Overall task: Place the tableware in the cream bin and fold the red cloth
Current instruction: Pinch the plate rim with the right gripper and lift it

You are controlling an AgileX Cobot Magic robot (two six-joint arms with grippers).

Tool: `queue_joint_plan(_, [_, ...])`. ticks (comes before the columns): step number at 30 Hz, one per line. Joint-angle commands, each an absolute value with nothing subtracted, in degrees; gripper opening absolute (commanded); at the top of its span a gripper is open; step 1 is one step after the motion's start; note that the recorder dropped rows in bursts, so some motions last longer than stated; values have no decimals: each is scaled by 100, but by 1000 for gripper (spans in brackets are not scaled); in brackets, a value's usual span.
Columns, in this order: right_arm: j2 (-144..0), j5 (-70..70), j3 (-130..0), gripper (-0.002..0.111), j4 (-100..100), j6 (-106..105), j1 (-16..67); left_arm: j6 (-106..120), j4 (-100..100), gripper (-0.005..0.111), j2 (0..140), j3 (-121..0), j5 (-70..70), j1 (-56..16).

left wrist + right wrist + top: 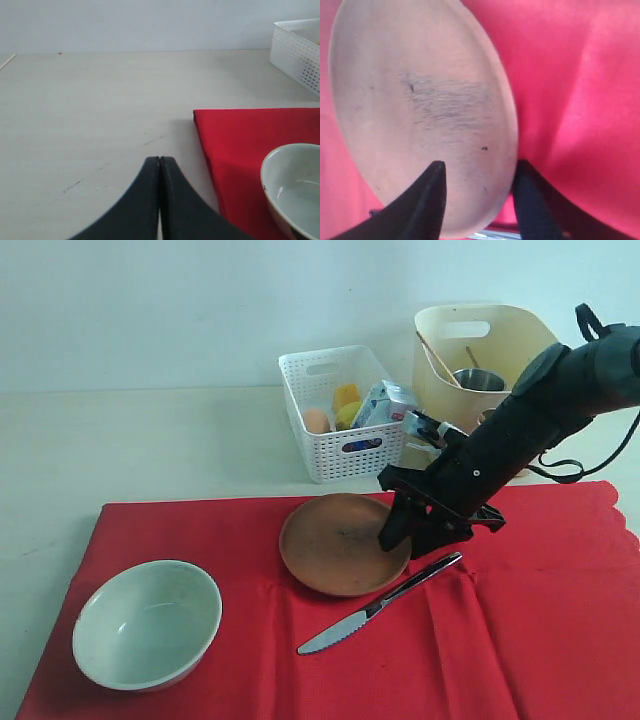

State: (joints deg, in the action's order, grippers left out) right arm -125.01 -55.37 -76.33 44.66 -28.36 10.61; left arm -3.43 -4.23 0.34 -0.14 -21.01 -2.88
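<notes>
The terracotta plate (340, 545) (420, 100) lies on the red cloth (520, 640) (570, 75). My right gripper (395, 538) (481, 165) is open at the plate's right rim, one finger over the plate and the other outside it on the cloth. The metal knife (380, 605) lies just in front of the plate. The pale bowl (148, 623) (295, 185) sits on the cloth's near-left corner. The cream bin (480, 350) at the back holds the steel cup (480, 380) and a wooden stick (437, 358). My left gripper (160, 159) is shut and empty over bare table; the exterior view does not show it.
A white lattice basket (340, 410) (300, 55) stands behind the cloth, left of the bin, with a milk carton (385, 405), an egg (316, 420) and a yellow lemon (347, 400). Bare pale table (90, 100) stretches left of the cloth.
</notes>
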Motion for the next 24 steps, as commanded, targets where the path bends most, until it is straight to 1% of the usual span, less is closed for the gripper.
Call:
queue_joint_plan(1, [-12576, -5417, -7620, 31, 4468, -2829, 1064, -347, -430, 0, 0, 0, -2056, -276])
queue_joint_plan(3, [-12586, -5347, -7620, 21, 4414, -2829, 1064, -347, -430, 0, 0, 0, -2056, -276])
queue_joint_plan(6, [-12586, -5247, -7620, 2, 4295, -2839, 1064, -347, -430, 0, 0, 0, -2056, -276])
queue_joint_plan(7, [-12586, -5244, -7620, 0, 4295, -2879, 1064, -347, -430, 0, 0, 0, -2056, -276])
queue_joint_plan(17, [-12289, -5310, -7620, 0, 4361, -2994, 1064, -347, -430, 0, 0, 0, -2056, -276])
queue_joint_plan(24, [-11007, -5747, -7641, 0, 5147, -3860, 1064, -347, -430, 0, 0, 0, -2056, -276])
